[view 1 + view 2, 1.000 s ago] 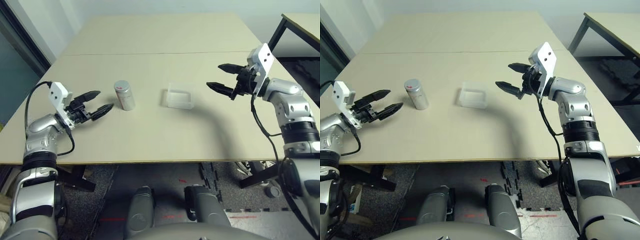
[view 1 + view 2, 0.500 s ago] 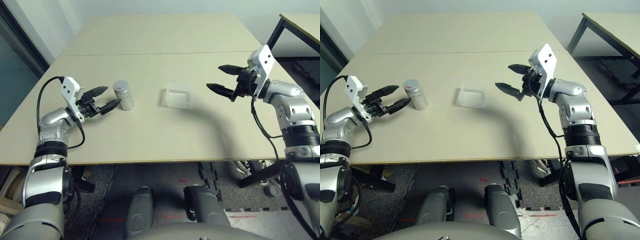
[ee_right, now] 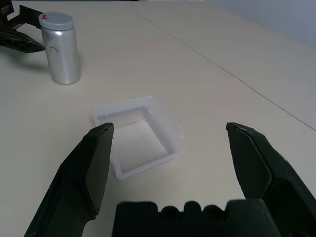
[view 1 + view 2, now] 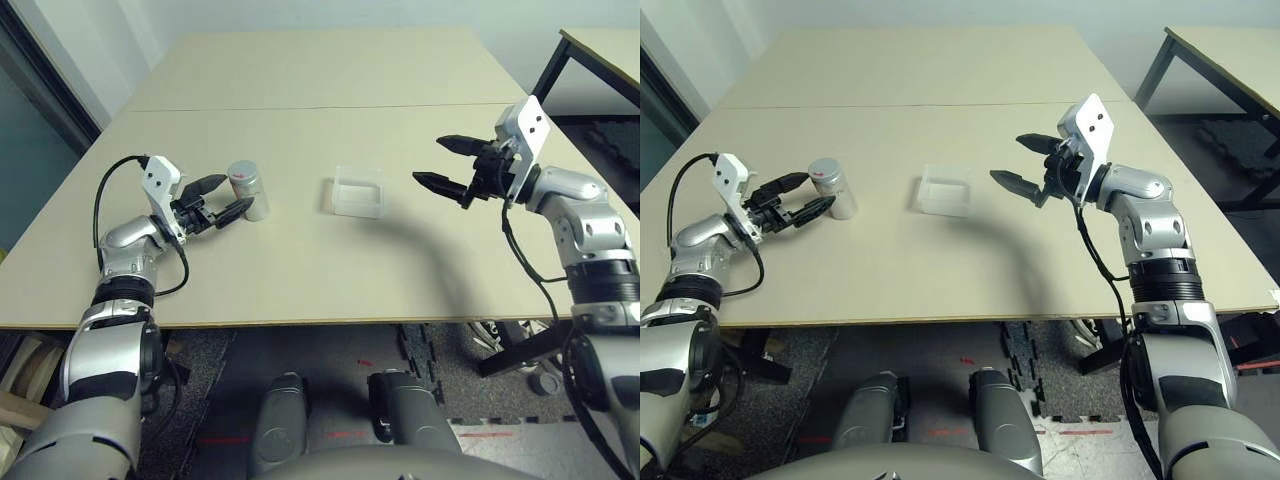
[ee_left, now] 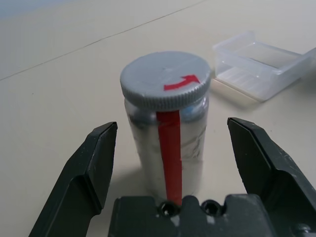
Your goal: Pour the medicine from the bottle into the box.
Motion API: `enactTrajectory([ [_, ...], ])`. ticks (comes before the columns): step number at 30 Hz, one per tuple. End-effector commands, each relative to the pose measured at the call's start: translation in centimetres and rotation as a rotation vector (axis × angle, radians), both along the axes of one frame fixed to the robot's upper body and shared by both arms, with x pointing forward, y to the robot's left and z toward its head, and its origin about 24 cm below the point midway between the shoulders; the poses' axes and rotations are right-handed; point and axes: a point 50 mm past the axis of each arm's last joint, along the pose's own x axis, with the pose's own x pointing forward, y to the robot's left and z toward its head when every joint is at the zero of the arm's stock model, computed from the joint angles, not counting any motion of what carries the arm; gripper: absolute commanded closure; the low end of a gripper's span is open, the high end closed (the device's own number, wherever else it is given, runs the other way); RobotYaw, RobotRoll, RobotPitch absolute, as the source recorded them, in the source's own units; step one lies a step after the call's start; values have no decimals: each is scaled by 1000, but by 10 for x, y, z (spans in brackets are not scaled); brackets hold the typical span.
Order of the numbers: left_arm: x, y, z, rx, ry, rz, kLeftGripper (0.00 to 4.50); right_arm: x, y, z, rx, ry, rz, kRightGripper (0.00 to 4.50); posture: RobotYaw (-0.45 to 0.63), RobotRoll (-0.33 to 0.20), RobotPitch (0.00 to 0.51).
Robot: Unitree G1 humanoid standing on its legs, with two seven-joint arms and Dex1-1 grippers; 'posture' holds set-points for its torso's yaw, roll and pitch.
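Early stage: capped bottle (image 4: 247, 189) stands ungrasped just ahead of the wide-open left pincer (image 4: 222, 198); empty box (image 4: 358, 191) waits beside the wide-open right pincer (image 4: 447, 164); pouring remains.

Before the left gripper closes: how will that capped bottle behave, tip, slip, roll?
The bottle stands upright, taller than wide, so an off-centre nudge from one finger could probably tip it. Its cylindrical wall would likely roll if it fell. The wall looks smooth, so it may slip; the ribbed cap looks grippier. Left gripper is open just short of it, not touching.
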Motion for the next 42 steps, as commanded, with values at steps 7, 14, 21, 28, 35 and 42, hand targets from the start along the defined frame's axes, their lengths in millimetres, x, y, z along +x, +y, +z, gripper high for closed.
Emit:
enactTrajectory([
  [7, 6, -10, -2, 25, 24, -23, 20, -7, -5, 5, 6, -9, -14, 0, -161, 0, 49],
  [14, 8, -16, -7, 28, 44, -26, 20, -10, -4, 7, 3, -10, -12, 0, -185, 0, 58],
  [21, 11, -19, -10, 36, 52, 13, 20, -15, -5, 9, -1, -8, -14, 0, -205, 0, 56],
  [28, 11, -19, -11, 23, 57, 18, 1849, -15, -4, 10, -4, -6, -14, 0, -199, 0, 56],
  [35, 8, -19, 2, 4, 35, -112, 1949, -10, 14, 14, 13, 13, 69, 0, -127, 0, 59],
  [42, 2, -32, 21, -5, -14, -311, 1949, 2, 55, 31, 78, 48, 235, 0, -24, 0, 70],
])
